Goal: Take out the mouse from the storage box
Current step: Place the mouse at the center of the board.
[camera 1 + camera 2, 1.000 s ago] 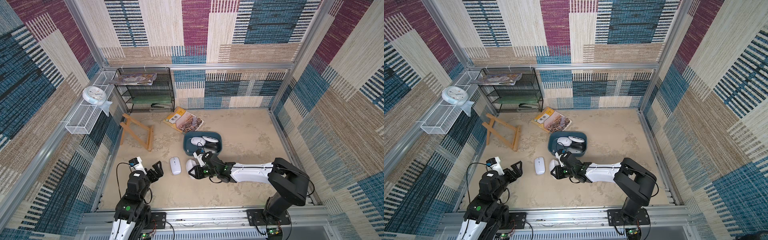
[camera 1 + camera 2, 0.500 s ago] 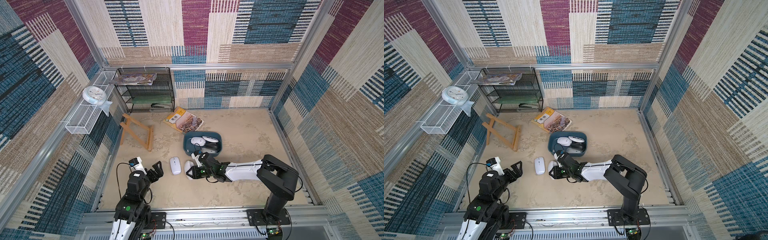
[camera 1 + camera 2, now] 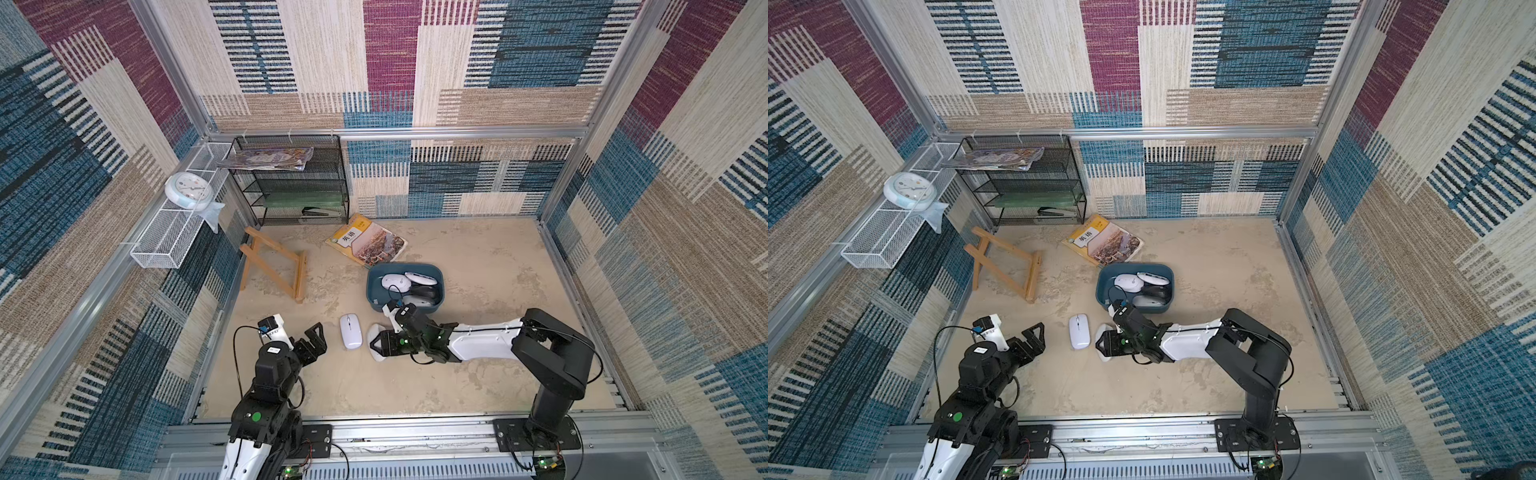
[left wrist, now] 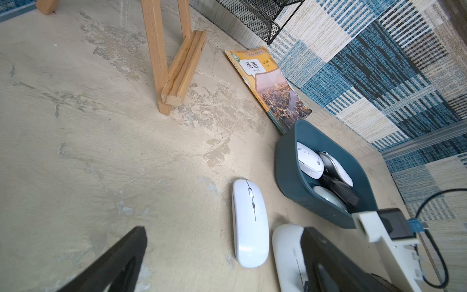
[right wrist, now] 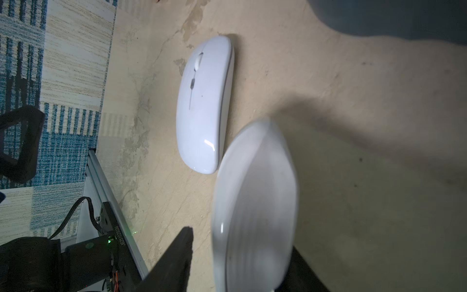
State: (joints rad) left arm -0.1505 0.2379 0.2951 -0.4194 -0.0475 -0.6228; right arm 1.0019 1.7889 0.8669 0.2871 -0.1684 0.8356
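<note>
The right gripper [image 3: 374, 344], jaws a little apart around the white mouse [image 3: 372, 331], sits nearest the storage box [image 3: 373, 296] at one o'clock.

Both arms pair black joint housings with glossy white link shells; the left arm [image 3: 270, 374] bears a round green dot [image 3: 253, 415] on its lower black housing; at its wrist a white bracket [image 3: 275, 328] carries a small black camera with a blue plug; a thin black cable [image 3: 235, 357] loops from there along the arm; the left pincer [image 3: 313, 340] is black, its fingers hollow triangular frames. The right arm [image 3: 486, 344] has one long white shell, a boxy black elbow [image 3: 552, 353] and a black column on a flat black base plate [image 3: 505, 434]; a green light [image 3: 401, 341] glows near its base; the right pincer [image 3: 372, 345] is black too.
</note>
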